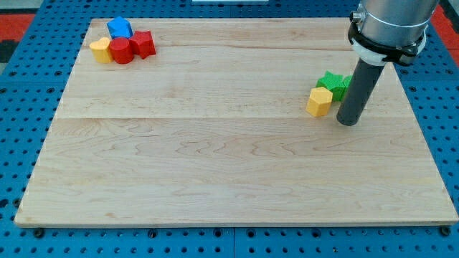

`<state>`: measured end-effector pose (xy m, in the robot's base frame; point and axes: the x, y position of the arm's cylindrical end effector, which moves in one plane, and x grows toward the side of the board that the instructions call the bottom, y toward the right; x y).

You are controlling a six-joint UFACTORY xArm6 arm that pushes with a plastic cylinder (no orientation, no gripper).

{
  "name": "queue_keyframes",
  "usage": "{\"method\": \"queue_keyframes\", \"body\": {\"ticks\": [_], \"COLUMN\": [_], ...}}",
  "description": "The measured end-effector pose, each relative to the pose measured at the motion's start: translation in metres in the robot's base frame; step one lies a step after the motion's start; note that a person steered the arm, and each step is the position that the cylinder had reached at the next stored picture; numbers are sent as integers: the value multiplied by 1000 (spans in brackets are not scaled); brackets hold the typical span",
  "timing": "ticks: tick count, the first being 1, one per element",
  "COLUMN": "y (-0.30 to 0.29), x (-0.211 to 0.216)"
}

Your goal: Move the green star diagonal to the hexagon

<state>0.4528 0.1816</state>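
Seven blocks: all rest on the pale wooden surface [215,158], in two groups well apart.
Task block: the green star-shaped block [333,81] lies near the view's right edge, beside another green block that is partly hidden behind my tip's rod.
Hexagon: the yellow hexagonal block [320,101] sits just below and to the view's left of the green star, touching it or nearly so.
My tip: the dark rod's lower end [348,122] stands on the surface just to the view's right of the yellow hexagon and below the green star, close beside both.
Fingers: none on this rig, so there is no opening or hold to tell of; only a rod that pushes.
Far cluster: a blue block [120,28], a yellow block [101,50], a red round-edged block [121,51] and a red star-like block [143,44] bunch at the view's top left.
Progress: the star already appears to sit corner-wise to the hexagon, so I judge the task nearly or fully done.
Left to do: at most a slight nudge to open a clearer diagonal.
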Motion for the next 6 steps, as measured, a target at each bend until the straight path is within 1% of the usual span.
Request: {"method": "queue_keyframes", "body": {"ticks": [2, 3, 4, 5, 6], "y": [5, 46, 88, 31, -45], "x": [0, -9, -68, -83, -56]}}
